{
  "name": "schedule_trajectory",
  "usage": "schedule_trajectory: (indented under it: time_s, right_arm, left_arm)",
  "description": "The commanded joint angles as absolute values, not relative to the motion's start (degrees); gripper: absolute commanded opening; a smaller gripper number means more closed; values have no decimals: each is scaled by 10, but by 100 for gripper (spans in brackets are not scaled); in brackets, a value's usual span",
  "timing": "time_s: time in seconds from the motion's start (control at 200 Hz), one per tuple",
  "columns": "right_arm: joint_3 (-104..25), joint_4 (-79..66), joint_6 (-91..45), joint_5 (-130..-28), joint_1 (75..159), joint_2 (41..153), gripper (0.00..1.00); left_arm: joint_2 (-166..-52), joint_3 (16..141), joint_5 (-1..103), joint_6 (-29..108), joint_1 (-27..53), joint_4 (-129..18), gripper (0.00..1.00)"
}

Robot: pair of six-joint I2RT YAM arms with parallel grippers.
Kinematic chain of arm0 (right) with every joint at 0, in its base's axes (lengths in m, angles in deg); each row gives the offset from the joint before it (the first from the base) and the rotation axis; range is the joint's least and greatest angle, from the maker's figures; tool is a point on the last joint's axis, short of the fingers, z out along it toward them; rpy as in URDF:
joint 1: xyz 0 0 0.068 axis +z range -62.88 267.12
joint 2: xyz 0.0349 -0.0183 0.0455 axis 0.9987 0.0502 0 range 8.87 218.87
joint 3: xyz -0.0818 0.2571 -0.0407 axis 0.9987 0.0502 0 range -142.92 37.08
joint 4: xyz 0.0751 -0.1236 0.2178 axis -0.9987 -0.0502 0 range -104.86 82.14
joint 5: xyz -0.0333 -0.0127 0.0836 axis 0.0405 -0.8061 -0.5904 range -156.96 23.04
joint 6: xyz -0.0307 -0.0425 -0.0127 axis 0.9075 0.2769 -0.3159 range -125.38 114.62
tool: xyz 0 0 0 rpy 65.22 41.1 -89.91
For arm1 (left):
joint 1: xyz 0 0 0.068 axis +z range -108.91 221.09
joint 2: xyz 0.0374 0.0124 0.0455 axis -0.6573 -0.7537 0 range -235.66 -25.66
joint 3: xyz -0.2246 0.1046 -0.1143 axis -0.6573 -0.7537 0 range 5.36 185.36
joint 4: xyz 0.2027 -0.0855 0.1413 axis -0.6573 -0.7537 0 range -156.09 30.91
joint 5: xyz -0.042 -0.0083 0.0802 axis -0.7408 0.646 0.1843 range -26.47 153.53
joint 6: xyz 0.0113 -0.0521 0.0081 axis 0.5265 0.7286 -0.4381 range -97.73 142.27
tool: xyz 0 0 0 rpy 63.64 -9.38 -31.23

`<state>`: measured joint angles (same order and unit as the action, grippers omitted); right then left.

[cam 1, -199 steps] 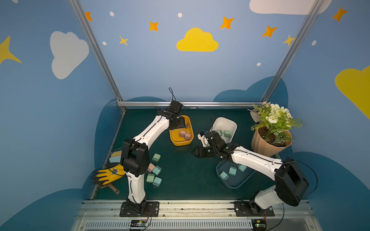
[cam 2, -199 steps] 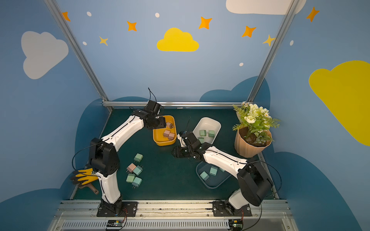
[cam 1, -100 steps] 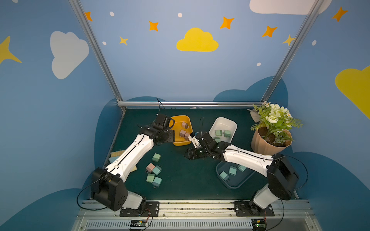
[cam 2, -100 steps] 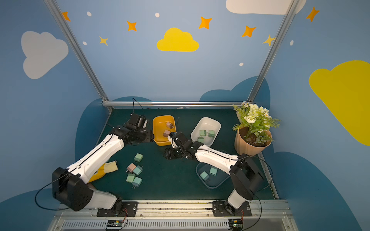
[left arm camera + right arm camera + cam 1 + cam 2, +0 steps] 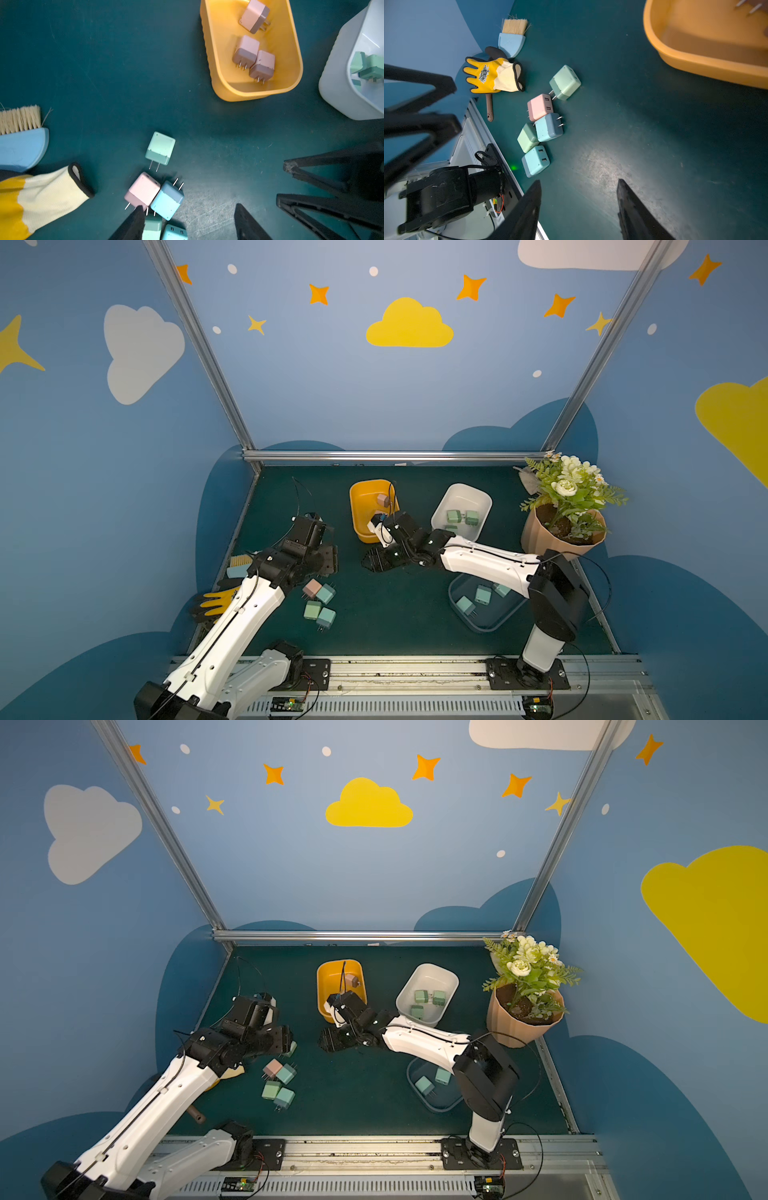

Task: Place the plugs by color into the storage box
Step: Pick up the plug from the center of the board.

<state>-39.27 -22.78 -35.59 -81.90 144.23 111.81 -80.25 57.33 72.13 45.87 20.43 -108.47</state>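
closest to the rail, five plugs lie loose on the worktop (image 5: 395,626) on the left arm's side. the near teal plug (image 5: 535,164) sits just beside the near green plug (image 5: 527,137). past them the mid teal plug (image 5: 549,126) touches the pink plug (image 5: 539,107) corner to corner. the far green plug (image 5: 564,82) lies just beyond, its prongs toward the pink one. on the right arm's side, level with that bunch, the dark blue box (image 5: 478,624) holds three teal plugs (image 5: 482,595), and the right arm crosses over its far end.

next out, your left hand (image 5: 188,206) hangs over the bunch, fingers apart and nothing between them. in its wrist view one fingertip (image 5: 137,212) overlaps the pink plug's prong end, and you cannot tell whether it touches. in both top views this hand hides nearly all of the far green plug. your right hand (image 5: 579,181) hangs over bare worktop between the bunch and the yellow box (image 5: 359,510), fingers apart too, holding nothing. by the left wall lie a glove (image 5: 488,76) and, beyond it, a brush (image 5: 511,41).

farther back, the yellow box holds three pink plugs (image 5: 246,51); two lie touching, the third apart toward the far end. beside it the white box (image 5: 467,497) holds three green plugs (image 5: 453,515). the plant pot (image 5: 561,537) stands at the far right.
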Motion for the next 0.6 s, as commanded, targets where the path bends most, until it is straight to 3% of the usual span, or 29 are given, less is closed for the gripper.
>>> schedule_trajectory:
  time_s: [0.0,0.596]
  right_arm:
    - [-432,-255,-318,-840,1461,1141,60]
    - [-555,-284,-251,-856,1531,1285,63]
  left_arm:
    - [-751,541,675,466,208,-1095,69]
    - [-461,440,770,517,205,-1045,72]
